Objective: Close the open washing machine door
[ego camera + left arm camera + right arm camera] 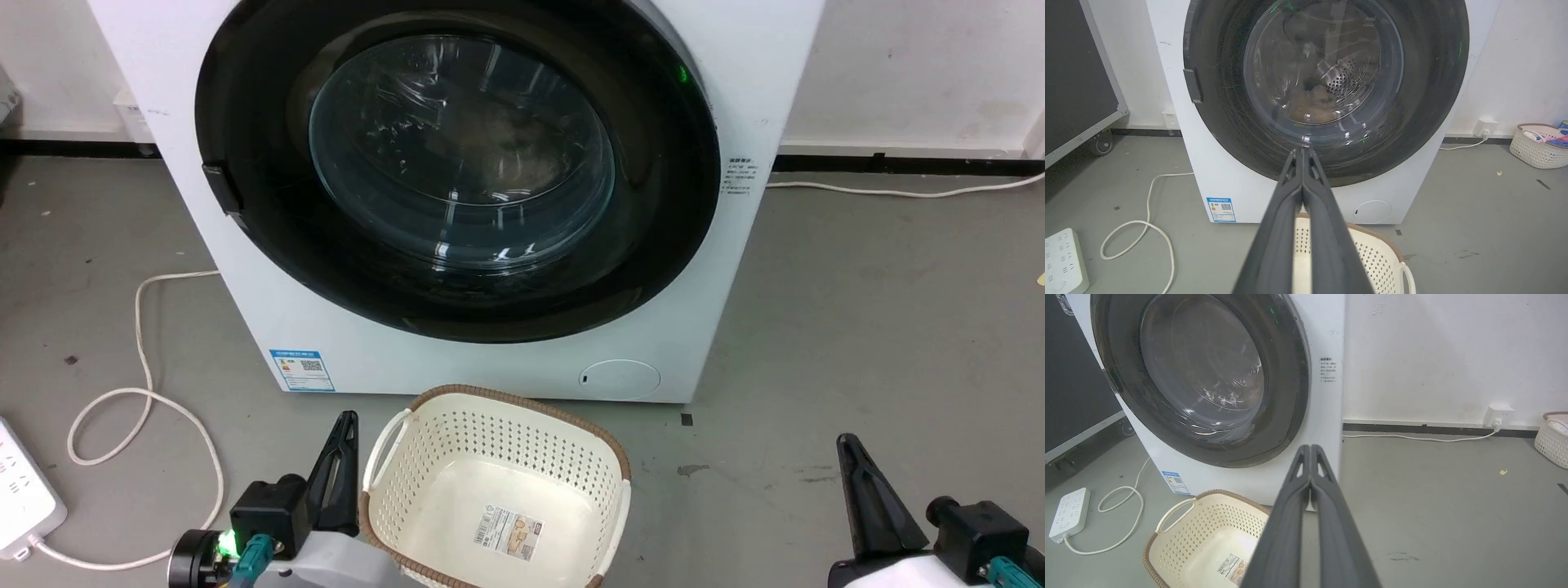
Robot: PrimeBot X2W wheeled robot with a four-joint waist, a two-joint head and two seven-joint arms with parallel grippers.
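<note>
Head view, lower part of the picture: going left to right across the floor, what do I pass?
In order: white power strip → looped white cable → left claw, shut → cream perforated basket → right claw, shut.

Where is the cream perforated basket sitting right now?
In the head view, the cream perforated plastic basket sits on the grey floor just before the white boxy washing machine, close beside the left claw.
</note>
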